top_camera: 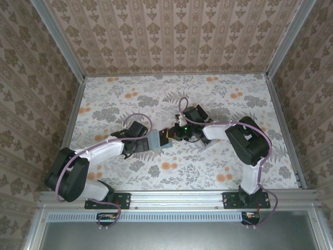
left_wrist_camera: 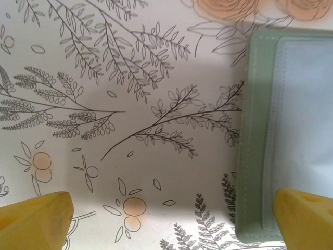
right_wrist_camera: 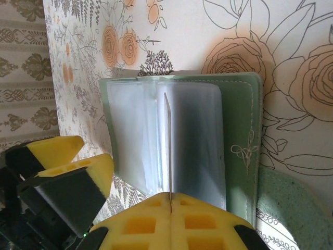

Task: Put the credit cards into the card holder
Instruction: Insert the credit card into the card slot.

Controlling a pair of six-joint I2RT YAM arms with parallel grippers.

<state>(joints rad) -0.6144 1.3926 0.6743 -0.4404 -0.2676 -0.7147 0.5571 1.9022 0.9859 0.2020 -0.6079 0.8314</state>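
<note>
The card holder (right_wrist_camera: 240,125) lies open on the floral table, sage-green cover down, its bluish clear sleeves (right_wrist_camera: 195,140) facing up. My right gripper (right_wrist_camera: 170,200) is shut on a credit card (right_wrist_camera: 167,140), seen edge-on as a thin dark line standing over the sleeves. In the top view the card (top_camera: 164,136) shows dark between both grippers at the holder (top_camera: 156,140). My left gripper (left_wrist_camera: 171,221) is open, one yellow fingertip (left_wrist_camera: 36,219) over bare table and the other fingertip (left_wrist_camera: 304,213) over the holder's corner (left_wrist_camera: 250,156). Its fingers (right_wrist_camera: 73,161) also appear beside the holder's left edge.
Patterned walls (top_camera: 171,31) and aluminium posts (top_camera: 73,112) enclose the table on three sides. The floral tabletop (top_camera: 223,94) is open behind and to the sides of the arms. A metal rail (top_camera: 177,198) runs along the near edge.
</note>
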